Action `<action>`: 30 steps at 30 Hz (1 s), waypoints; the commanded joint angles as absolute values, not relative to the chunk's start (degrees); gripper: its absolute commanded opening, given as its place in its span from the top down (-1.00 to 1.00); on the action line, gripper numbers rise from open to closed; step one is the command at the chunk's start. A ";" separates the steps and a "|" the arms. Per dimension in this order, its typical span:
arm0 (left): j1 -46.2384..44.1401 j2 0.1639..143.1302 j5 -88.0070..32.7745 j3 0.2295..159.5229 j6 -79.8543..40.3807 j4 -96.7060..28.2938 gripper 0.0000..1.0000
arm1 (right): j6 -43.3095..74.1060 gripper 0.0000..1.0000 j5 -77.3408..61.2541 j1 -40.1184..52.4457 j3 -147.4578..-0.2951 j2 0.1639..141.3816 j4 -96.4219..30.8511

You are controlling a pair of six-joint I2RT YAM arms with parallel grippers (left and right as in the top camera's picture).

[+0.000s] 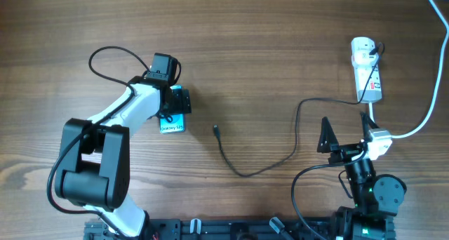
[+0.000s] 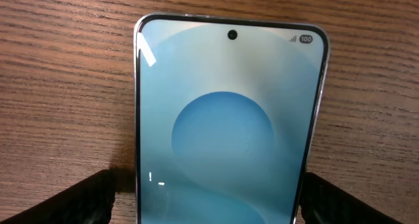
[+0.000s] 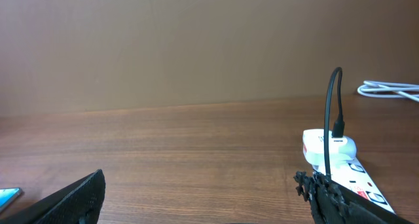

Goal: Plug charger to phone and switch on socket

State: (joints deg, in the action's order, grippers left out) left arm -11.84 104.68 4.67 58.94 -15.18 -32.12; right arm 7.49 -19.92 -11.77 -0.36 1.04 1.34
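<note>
Wood-grain tabletop (image 1: 266,43) fills the overhead view, and a plain tan wall stands behind it in the right wrist view; on the left side lies the phone (image 1: 174,122), screen up and lit cyan-blue. The left gripper (image 1: 177,103) hangs directly over it with jaws spread wide; its fingers (image 2: 72,201) stand one on each long side of the phone (image 2: 226,139), bare wood shows beside the left one, and nothing is clamped. The charger cable (image 1: 247,174) curves across the middle; its connector tip (image 1: 216,130) lies loose on the wood, right of the phone and well apart from it; its black plug (image 3: 338,128) sits in the white power strip (image 1: 367,78) at the far right, whose switch is too small to read; a white lead (image 1: 424,114) loops off to the right. The right gripper (image 1: 345,128) sits near the right, on the near side of the power strip (image 3: 327,145); its jaws gape wide and empty (image 3: 200,178).
</note>
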 commanded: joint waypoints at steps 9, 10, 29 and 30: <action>-11.73 108.77 2.15 56.03 -13.72 -32.99 -0.87 | 7.88 -0.99 -20.45 -11.57 -0.30 0.58 1.65; -11.73 108.77 2.13 56.03 -13.72 -32.99 -0.88 | 7.88 -1.00 -20.45 -11.57 -0.30 0.58 1.65; -11.70 108.64 2.13 56.27 -13.74 -33.41 -0.54 | 7.88 -0.99 -20.45 -11.57 -0.30 0.58 1.65; -11.70 108.64 2.13 56.38 -13.72 -33.41 -0.54 | 7.88 -0.99 -20.45 -11.57 -0.30 0.58 1.65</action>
